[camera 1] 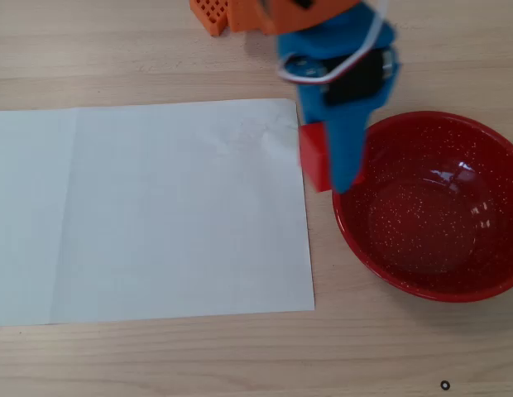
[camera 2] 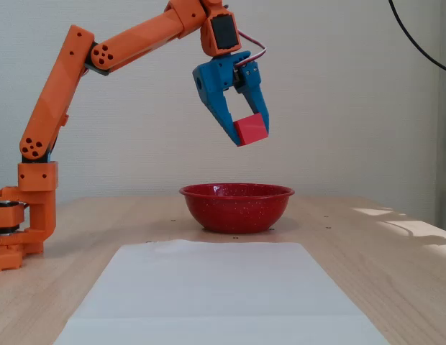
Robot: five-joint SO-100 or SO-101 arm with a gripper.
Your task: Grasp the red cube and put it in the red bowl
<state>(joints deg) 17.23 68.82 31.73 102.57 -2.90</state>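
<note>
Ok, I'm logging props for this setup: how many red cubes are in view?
1. The red cube is clamped in the gripper, held in the air above the red bowl; the overhead view puts it by the bowl's left rim. None seems hidden.

- In the overhead view, the paper [camera 1: 157, 207] lay on the table [camera 1: 240, 356], left of the bowl [camera 1: 488, 281].
- In the fixed view, the gripper [camera 2: 249, 133] held the cube [camera 2: 251, 129] high above the bowl [camera 2: 237, 208].
- The arm's base [camera 2: 21, 230] stood left.
</note>
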